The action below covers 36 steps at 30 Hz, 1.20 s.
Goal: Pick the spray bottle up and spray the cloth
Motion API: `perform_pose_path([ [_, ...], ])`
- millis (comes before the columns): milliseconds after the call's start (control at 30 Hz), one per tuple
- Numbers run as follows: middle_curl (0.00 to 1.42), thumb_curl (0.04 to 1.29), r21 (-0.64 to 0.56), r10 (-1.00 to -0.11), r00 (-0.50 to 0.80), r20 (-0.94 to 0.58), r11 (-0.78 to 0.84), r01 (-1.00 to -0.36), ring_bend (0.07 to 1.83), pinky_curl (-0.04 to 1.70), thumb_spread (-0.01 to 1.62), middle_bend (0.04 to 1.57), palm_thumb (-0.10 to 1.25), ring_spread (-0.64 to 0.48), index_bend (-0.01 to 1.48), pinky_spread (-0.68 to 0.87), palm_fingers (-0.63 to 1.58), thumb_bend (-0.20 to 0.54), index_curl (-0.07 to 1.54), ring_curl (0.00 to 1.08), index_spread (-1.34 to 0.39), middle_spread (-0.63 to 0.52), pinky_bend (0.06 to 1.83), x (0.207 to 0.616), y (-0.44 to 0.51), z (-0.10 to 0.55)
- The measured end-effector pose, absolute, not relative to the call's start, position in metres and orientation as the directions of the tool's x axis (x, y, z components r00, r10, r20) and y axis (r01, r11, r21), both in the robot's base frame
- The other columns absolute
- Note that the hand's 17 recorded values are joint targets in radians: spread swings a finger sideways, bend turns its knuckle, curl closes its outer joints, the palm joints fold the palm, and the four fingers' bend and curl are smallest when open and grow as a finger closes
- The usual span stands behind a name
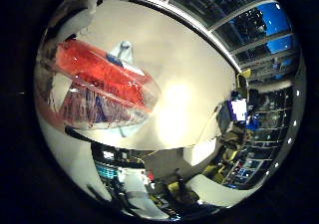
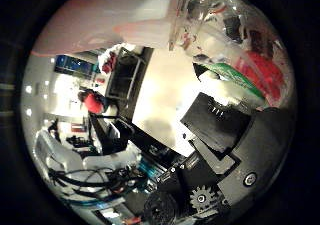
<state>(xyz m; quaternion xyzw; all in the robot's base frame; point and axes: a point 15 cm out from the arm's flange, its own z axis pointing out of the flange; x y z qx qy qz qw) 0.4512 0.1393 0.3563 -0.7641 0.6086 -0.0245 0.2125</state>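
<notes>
Clearly the spray bottle (image 1: 107,87) sits very close against the palm, filling a large part of the little finger side view: a clear plastic body with red inside and a red and blue printed label, lying tilted across the picture. Behind it a pale blue piece (image 1: 124,55) shows on the white table (image 1: 174,50), just beside the bottle's upper edge; whether this is the cloth cannot be told. In the thumb side view the same bottle appears as a clear, curved wall with red and green print, pressed up against the hand (image 2: 225,150), whose black and white parts and a small geared wheel crowd that side of the picture. The black finger parts lie right against the bottle, and the bottle seems held up off the table, so the hand looks closed round it, though the fingertips themselves are hidden. A broad pale pink surface (image 2: 105,20) runs along one edge of the thumb side view, too near and blurred to name. Well beyond the table lie a dark room, tall windows (image 1: 259,25) with blue outside, shelves and cluttered desks (image 1: 239,129).
</notes>
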Motion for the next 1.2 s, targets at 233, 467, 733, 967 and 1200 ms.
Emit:
perform_pose_path([
  [233, 0.77, 0.94, -0.461, -0.891, 0.276, -0.36, -0.087, -0.883, 1.32, 1.5, 0.48, 1.39, 1.06, -0.25, 1.07, -0.15, 1.09, -0.02, 0.99, 0.89, -0.26, -0.12, 0.98, 0.477, 0.183, 0.368],
  [467, 0.77, 0.94, -0.465, -0.762, 0.333, -0.555, -0.047, -0.884, 1.32, 1.5, 0.49, 1.39, 1.06, -0.25, 1.07, -0.15, 1.1, -0.02, 0.99, 0.89, -0.26, -0.12, 0.98, 0.485, 0.239, 0.35],
  [733, 0.77, 0.95, -0.475, -0.601, 0.375, -0.705, 0.007, -0.88, 1.32, 1.5, 0.5, 1.39, 1.06, -0.25, 1.08, -0.15, 1.09, -0.021, 1.0, 0.89, -0.26, -0.12, 0.98, 0.501, 0.282, 0.301],
  [967, 0.77, 0.95, -0.475, -0.562, 0.38, -0.734, 0.025, -0.88, 1.32, 1.5, 0.5, 1.39, 1.05, -0.24, 1.07, -0.15, 1.1, -0.02, 1.0, 0.88, -0.26, -0.12, 0.98, 0.522, 0.295, 0.246],
  [1200, 0.76, 0.94, -0.457, -0.558, 0.357, -0.749, 0.045, -0.888, 1.32, 1.46, 0.59, 1.38, 0.99, -0.24, 1.06, -0.16, 1.11, -0.022, 1.0, 0.86, -0.27, -0.11, 1.0, 0.557, 0.298, 0.205],
])
